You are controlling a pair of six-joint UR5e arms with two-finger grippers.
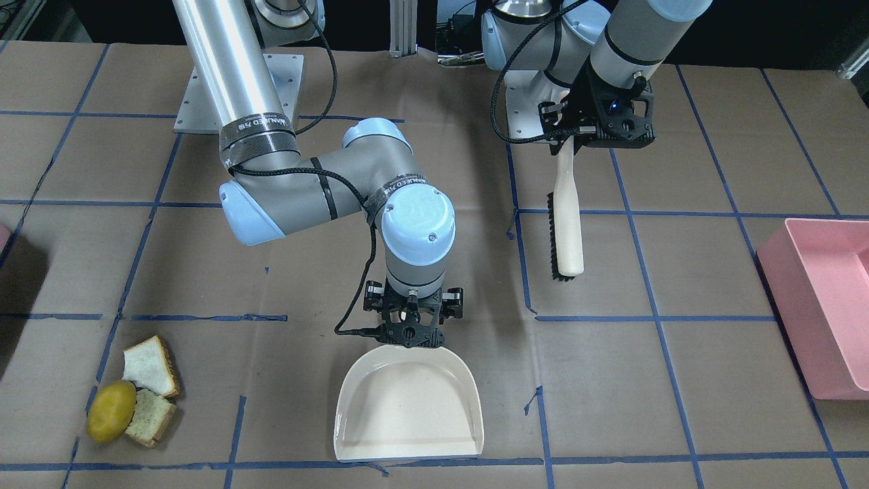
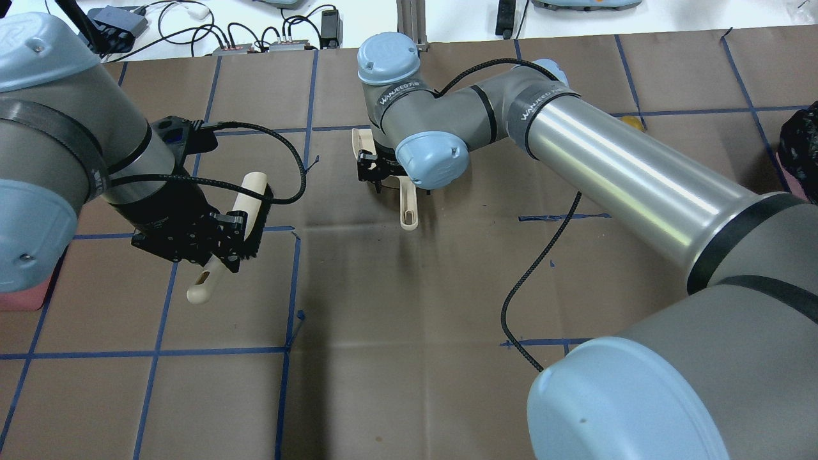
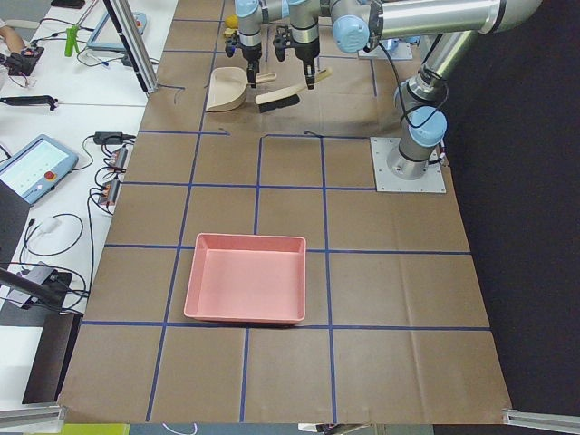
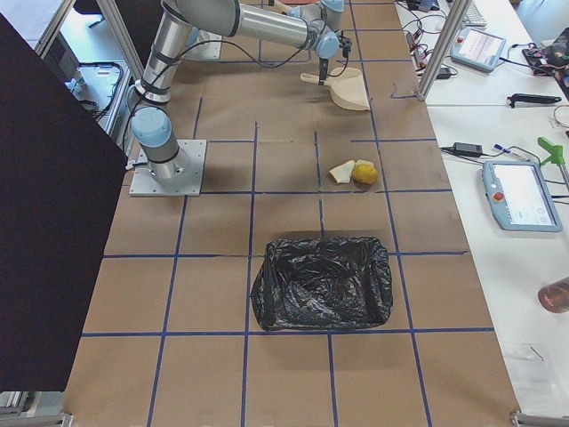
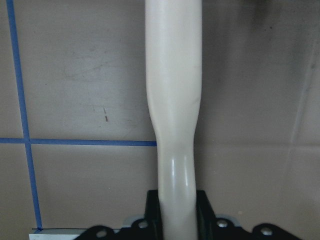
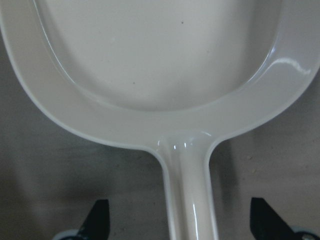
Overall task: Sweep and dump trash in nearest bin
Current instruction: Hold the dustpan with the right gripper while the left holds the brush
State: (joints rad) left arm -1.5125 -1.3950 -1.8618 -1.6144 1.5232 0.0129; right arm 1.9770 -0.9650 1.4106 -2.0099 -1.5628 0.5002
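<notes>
Trash: two bread slices [image 1: 151,367] and a round yellow-green fruit [image 1: 111,411], touching, near the table's front edge.
Dustpan [image 1: 409,407]: smooth cream plastic, flat mouth toward the front edge, well apart from the trash.
Right gripper [image 1: 413,334]: fingers spread beside the dustpan handle; grip unclear.
Brush [image 1: 567,216]: pale handle, black bristles, long axis front-to-back.
Left gripper [image 1: 569,130]: clamped on the brush handle.
Nearest bin [image 1: 4,238]: pink sliver at the edge.
Pink tub [image 1: 825,302]: opposite end.

Both arms are silver tubes with grey joints and pale blue caps; black braided cables loop along them to black grippers, left gripper [image 1: 567,132] and right gripper [image 1: 411,326], with black bands behind each wrist
</notes>
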